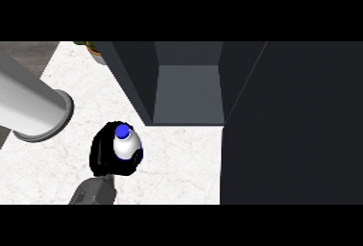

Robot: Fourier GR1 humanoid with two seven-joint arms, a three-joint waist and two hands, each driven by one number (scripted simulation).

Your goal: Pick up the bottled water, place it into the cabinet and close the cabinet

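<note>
A grey forearm (93, 192) comes in from the lower edge, near the counter's front-left part, and ends in the left hand (101, 153). The hand's black fingers are curled round the bottled water (126, 146), wrapping its left side, its top and its underside, with a thin strip of black along its right. The bottle's white body and its blue cap (123, 130) show between the fingers, the cap pointing toward the far edge. Whether the bottle stands on the counter or is held above it cannot be told from this angle. It shows over the white marbled counter (177, 163), just short of the cabinet's front-left corner and outside the cabinet. Toward the counter's left edge lies a wide grey cylinder (28, 105) with a flared rim at its end, apart from the hand. Beyond the bottle the cabinet (188, 91) stands open, showing a grey inner surface between dark walls. A broad dark panel (291, 120) fills the right side. At the far-left corner sits a small potted plant (90, 48).
</note>
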